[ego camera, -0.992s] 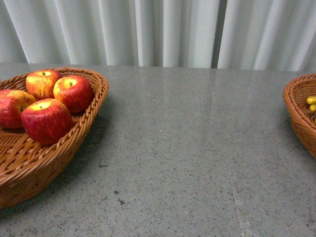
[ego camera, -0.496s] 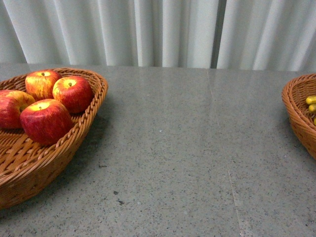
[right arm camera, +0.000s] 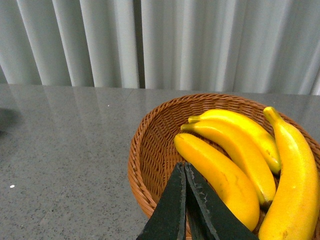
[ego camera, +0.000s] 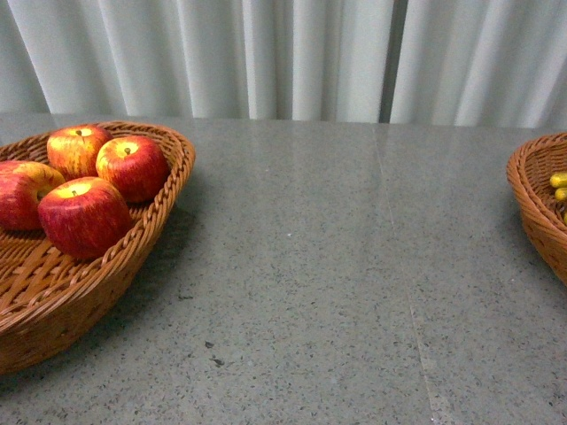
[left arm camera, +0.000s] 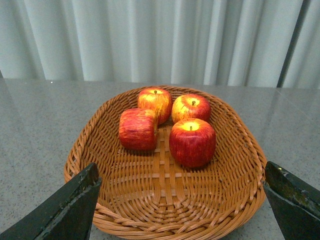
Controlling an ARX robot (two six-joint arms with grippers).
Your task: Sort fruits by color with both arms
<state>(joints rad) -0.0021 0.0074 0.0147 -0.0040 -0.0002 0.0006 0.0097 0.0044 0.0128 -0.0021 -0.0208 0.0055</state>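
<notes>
Several red apples (ego camera: 85,215) with yellow streaks lie in a wicker basket (ego camera: 133,257) at the left of the front view. They also show in the left wrist view (left arm camera: 192,142), in the same basket (left arm camera: 235,200). My left gripper (left arm camera: 182,200) is open and empty, above the basket's near rim. Several yellow bananas (right arm camera: 220,175) lie in a second wicker basket (right arm camera: 142,165) in the right wrist view; its edge (ego camera: 532,204) shows at the right of the front view. My right gripper (right arm camera: 184,167) is shut and empty, above that basket's near rim. Neither arm shows in the front view.
A grey speckled table (ego camera: 328,266) stretches between the two baskets. White pleated curtains (ego camera: 292,53) hang behind the table's far edge.
</notes>
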